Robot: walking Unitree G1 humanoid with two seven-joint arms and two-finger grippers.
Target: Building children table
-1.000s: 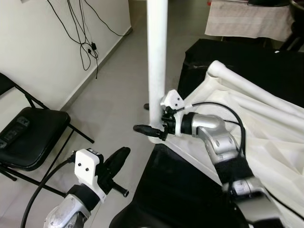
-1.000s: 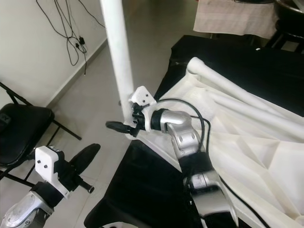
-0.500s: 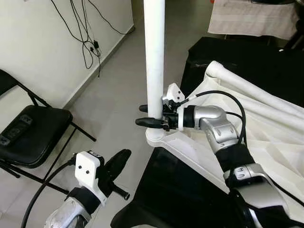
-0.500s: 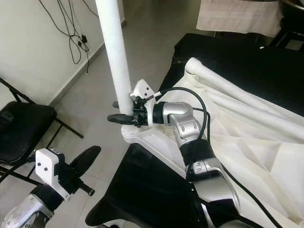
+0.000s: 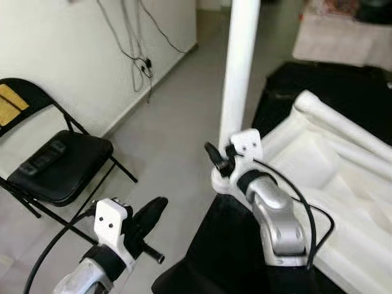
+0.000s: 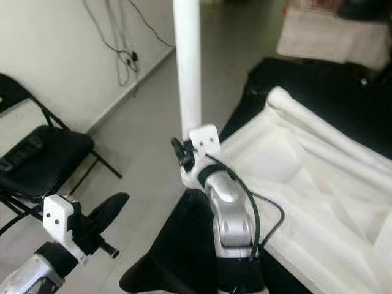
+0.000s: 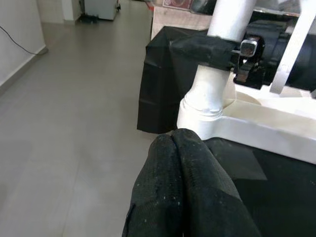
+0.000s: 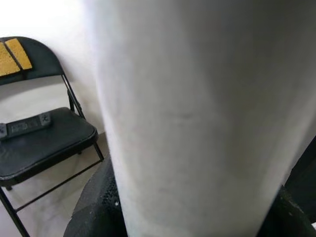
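A white table leg (image 5: 240, 67) stands upright in the corner socket (image 7: 203, 106) of the upturned white tabletop (image 5: 318, 160). My right gripper (image 5: 222, 158) is shut on the leg just above the socket, one black finger (image 7: 202, 49) wrapping across it. In the right wrist view the leg (image 8: 197, 113) sits very close between the black fingers (image 8: 94, 210). My left gripper (image 5: 150, 213) hangs low in front of the corner, apart from the leg, fingers (image 7: 180, 163) pressed together and holding nothing.
The tabletop lies on a black-draped surface (image 5: 228, 245). A black folding chair (image 5: 61, 160) with a power strip on its seat stands on my left by the wall, where cables (image 5: 139, 43) hang. Grey floor (image 5: 171, 128) lies between the chair and the table.
The camera has shifted. My right gripper closed around the leg, rising from the base, and its wrist has since turned around the leg. The left gripper has stayed put.
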